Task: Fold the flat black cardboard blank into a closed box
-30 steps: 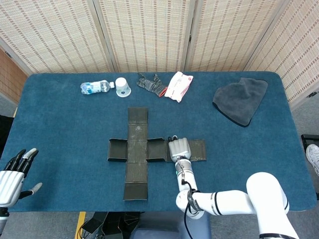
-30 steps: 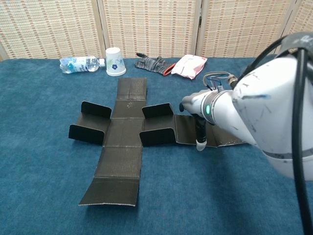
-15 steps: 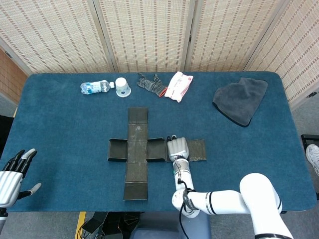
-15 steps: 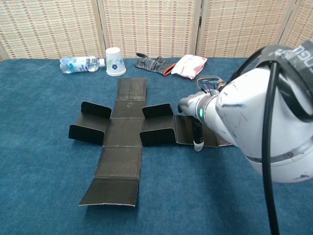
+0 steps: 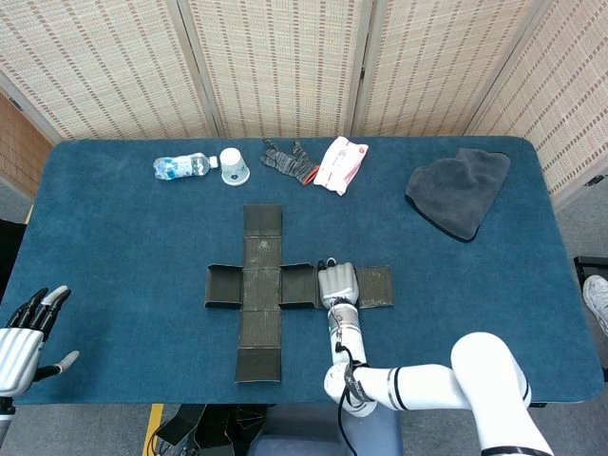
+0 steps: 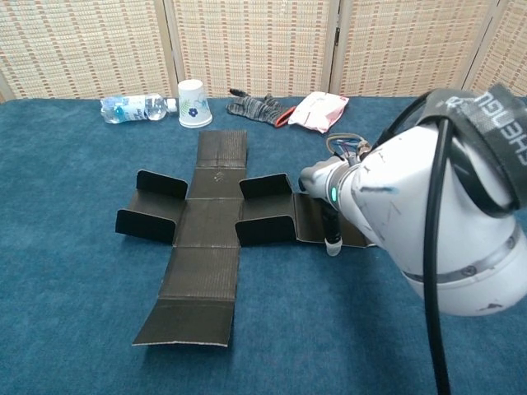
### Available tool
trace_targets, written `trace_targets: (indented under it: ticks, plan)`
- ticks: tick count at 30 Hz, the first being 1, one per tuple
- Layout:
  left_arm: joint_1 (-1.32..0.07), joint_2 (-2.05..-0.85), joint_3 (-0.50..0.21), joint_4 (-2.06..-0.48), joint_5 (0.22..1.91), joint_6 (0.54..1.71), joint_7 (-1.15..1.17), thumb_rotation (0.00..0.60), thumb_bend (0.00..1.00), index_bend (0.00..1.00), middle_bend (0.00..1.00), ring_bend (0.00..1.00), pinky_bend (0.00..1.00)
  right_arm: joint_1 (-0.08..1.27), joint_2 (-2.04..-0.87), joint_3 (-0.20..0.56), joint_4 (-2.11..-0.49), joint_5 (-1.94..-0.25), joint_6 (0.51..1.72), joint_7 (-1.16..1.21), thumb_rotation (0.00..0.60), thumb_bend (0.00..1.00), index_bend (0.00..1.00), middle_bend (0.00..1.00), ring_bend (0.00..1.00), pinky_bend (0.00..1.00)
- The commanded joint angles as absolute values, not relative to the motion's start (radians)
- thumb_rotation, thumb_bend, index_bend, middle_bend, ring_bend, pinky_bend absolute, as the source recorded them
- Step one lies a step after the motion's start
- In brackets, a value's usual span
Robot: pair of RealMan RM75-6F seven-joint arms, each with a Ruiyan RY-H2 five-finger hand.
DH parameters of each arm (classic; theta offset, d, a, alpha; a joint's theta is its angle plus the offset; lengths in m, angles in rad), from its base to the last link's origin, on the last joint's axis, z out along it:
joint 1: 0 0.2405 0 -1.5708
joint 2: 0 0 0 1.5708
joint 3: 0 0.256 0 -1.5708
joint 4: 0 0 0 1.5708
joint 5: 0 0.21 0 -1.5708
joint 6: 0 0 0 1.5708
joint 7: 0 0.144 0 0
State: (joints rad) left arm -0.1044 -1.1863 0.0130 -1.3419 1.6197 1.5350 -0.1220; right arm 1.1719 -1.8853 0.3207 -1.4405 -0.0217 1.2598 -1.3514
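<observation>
From the head view, the black cardboard blank (image 5: 261, 290) lies flat as a cross in the middle of the blue desk (image 5: 114, 228). The right robot hand (image 5: 338, 283) rests palm-down on its right arm, holding nothing, fingers together. At the lower left edge the left robot hand (image 5: 24, 332) hangs empty, fingers spread.

From the chest view, the blank (image 6: 206, 239) sits left of centre; the right robot hand (image 6: 328, 206) presses its right flap.

You see a matt, ribbed black cardboard blank (image 5: 259, 290) on a blue, napped cloth counter (image 5: 114, 247). The right hand (image 5: 338, 284) has glossy silver-white plastic. The grey cloth (image 5: 459, 192) looks soft, matt.
</observation>
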Motion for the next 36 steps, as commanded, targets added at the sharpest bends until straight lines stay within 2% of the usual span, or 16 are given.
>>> trace_targets:
  ticks: [1, 4, 11, 13, 17, 21, 28, 32, 36]
  plan:
    - [-0.105, -1.189, 0.012, -1.336, 1.621, 1.539, -0.127, 0.6, 0.14, 0.02, 0.0, 0.05, 0.17, 1.172, -1.894, 0.322, -1.431, -0.029, 1.261, -1.351, 0.6, 0.0, 0.05, 0.14, 0.78, 0.87]
    - [-0.105, -1.191, 0.012, -1.33, 1.623, 1.541, -0.132, 0.6, 0.14, 0.02, 0.0, 0.05, 0.17, 1.171, -1.897, 0.323, -1.427, -0.033, 1.259, -1.351, 0.6, 0.02, 0.05, 0.15, 0.78, 0.87]
    - [-0.107, -1.196, 0.011, -1.321, 1.623, 1.541, -0.139, 0.6, 0.14, 0.02, 0.0, 0.05, 0.17, 1.16, -1.884, 0.333, -1.439, -0.057, 1.245, -1.332, 0.6, 0.22, 0.12, 0.24, 0.78, 0.87]
    - [-0.111, -1.198, 0.007, -1.319, 1.622, 1.541, -0.137, 0.6, 0.14, 0.02, 0.0, 0.05, 0.17, 1.153, -1.873, 0.334, -1.451, -0.07, 1.239, -1.32, 0.6, 0.24, 0.13, 0.25, 0.78, 0.87]
    - [-0.124, -1.21, -0.009, -1.302, 1.619, 1.541, -0.145, 0.6, 0.14, 0.08, 0.02, 0.08, 0.17, 1.13, -1.839, 0.333, -1.483, -0.096, 1.205, -1.281, 0.6, 0.25, 0.15, 0.26, 0.79, 0.88]
    - [-0.163, -1.221, -0.027, -1.265, 1.606, 1.493, -0.173, 0.6, 0.14, 0.1, 0.03, 0.1, 0.18, 1.098, -1.793, 0.324, -1.519, -0.135, 1.149, -1.22, 0.6, 0.25, 0.16, 0.27, 0.79, 0.88]
    - [-0.282, -1.293, -0.063, -1.147, 1.607, 1.377, -0.221, 0.6, 0.14, 0.06, 0.04, 0.12, 0.22, 1.066, -1.742, 0.284, -1.541, -0.207, 1.08, -1.13, 0.6, 0.25, 0.16, 0.28, 0.79, 0.88]
    - [-0.351, -1.341, -0.06, -1.074, 1.637, 1.319, -0.222, 0.6, 0.14, 0.06, 0.05, 0.19, 0.28, 1.063, -1.727, 0.267, -1.545, -0.226, 1.064, -1.102, 0.6, 0.25, 0.16, 0.28, 0.79, 0.88]
    - [-0.399, -1.393, -0.055, -0.999, 1.662, 1.298, -0.224, 0.6, 0.14, 0.04, 0.06, 0.23, 0.33, 1.064, -1.717, 0.258, -1.548, -0.236, 1.056, -1.082, 0.6, 0.25, 0.16, 0.28, 0.79, 0.88]
